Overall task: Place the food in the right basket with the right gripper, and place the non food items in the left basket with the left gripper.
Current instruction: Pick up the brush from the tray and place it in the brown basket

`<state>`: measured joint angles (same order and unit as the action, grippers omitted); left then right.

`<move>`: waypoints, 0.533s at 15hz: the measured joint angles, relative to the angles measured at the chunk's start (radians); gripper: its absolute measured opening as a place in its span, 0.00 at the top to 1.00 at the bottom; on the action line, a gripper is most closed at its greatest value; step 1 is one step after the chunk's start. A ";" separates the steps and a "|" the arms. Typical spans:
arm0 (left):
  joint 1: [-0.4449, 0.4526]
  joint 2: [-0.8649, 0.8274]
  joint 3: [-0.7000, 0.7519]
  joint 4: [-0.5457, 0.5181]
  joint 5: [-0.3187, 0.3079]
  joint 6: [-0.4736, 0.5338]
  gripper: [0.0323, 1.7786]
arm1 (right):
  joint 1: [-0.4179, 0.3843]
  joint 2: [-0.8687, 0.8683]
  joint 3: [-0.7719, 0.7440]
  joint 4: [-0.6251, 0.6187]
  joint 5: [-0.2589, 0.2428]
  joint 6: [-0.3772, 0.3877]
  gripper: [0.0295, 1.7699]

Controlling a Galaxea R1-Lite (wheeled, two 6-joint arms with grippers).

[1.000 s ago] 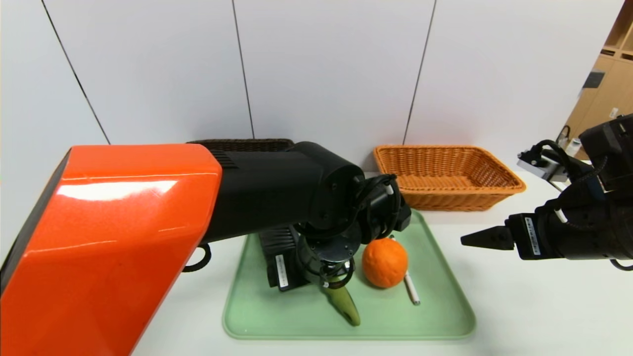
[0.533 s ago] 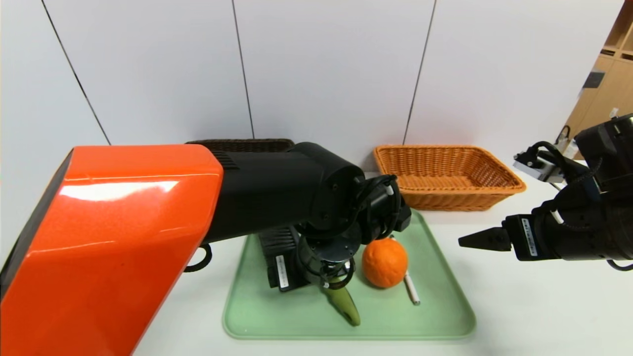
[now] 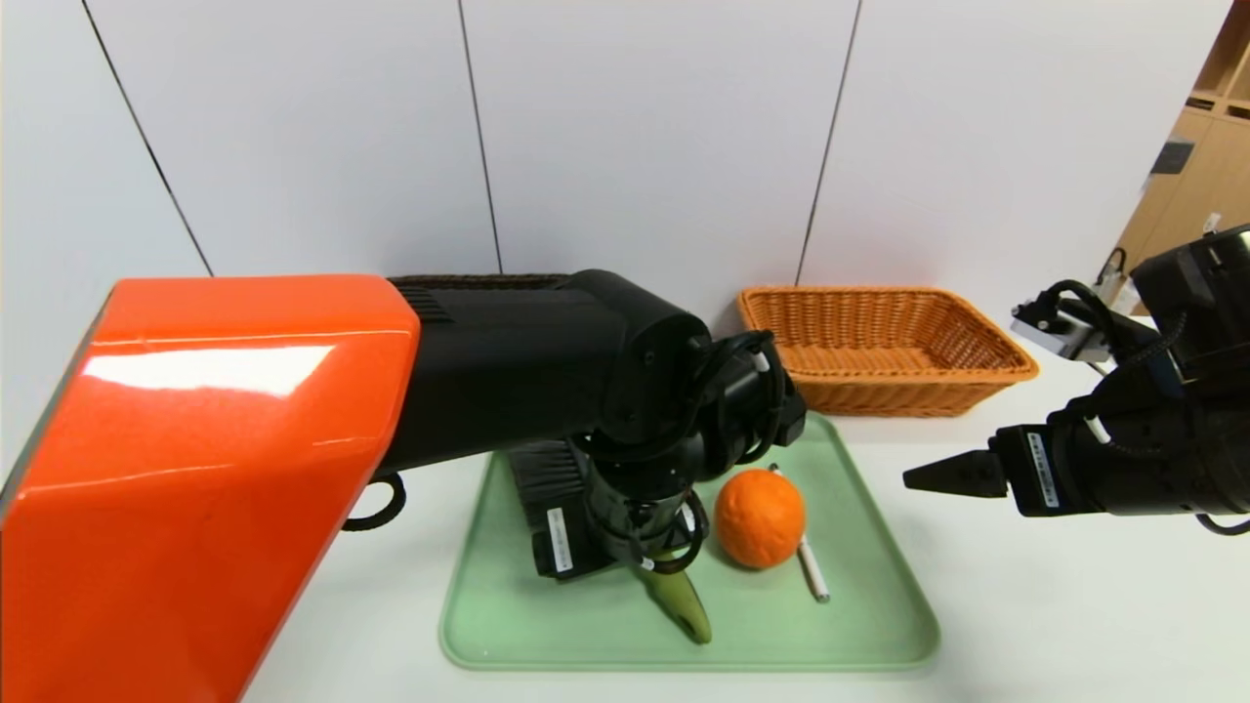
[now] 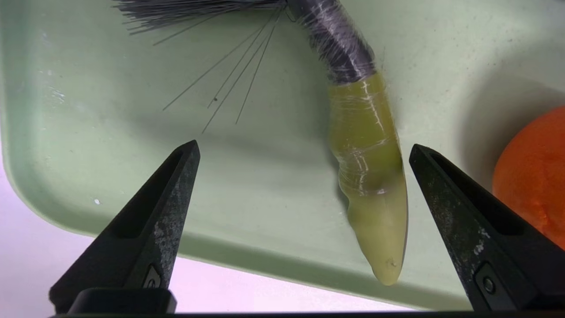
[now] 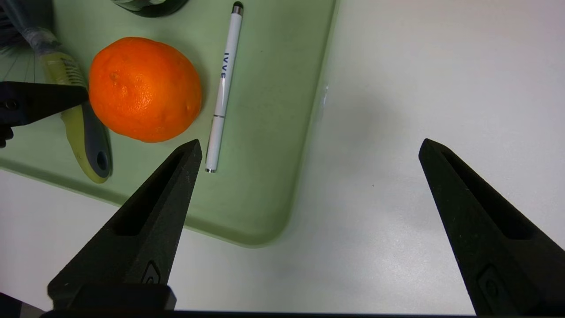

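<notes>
On the green tray (image 3: 859,625) lie the orange (image 3: 760,517), the white pen (image 3: 812,571) to its right, and the brush with its green handle (image 3: 679,600) to its left. My left gripper (image 4: 303,147) hangs open just over the tray, and the brush handle (image 4: 371,176) lies between its fingers, near one of them. My right gripper (image 3: 923,476) is open above the bare table, right of the tray. From it I see the orange (image 5: 145,88) and the pen (image 5: 223,88). The right basket (image 3: 884,347) is empty. The left basket (image 3: 488,280) shows only a rim behind my left arm. The glass cup is hidden.
The big orange housing of my left arm (image 3: 215,469) blocks the left side of the head view. White table (image 3: 1074,605) spreads right of the tray. A white wall stands close behind the baskets.
My left arm has shifted a little to the left, its wrist still over the brush. The right gripper has crept slightly leftward. The things on the tray lie as before.
</notes>
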<state>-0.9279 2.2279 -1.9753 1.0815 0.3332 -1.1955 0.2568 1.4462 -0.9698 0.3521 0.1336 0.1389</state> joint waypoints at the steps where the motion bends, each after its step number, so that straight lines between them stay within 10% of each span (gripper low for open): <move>1: 0.003 0.005 0.000 0.000 -0.004 0.000 0.05 | 0.000 0.000 0.000 0.000 0.000 0.000 0.04; 8: 0.016 0.034 -0.001 -0.001 -0.018 0.001 0.05 | 0.007 -0.002 0.008 0.001 0.000 0.000 0.04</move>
<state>-0.9119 2.2615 -1.9762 1.0809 0.3155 -1.1949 0.2634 1.4443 -0.9617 0.3534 0.1340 0.1394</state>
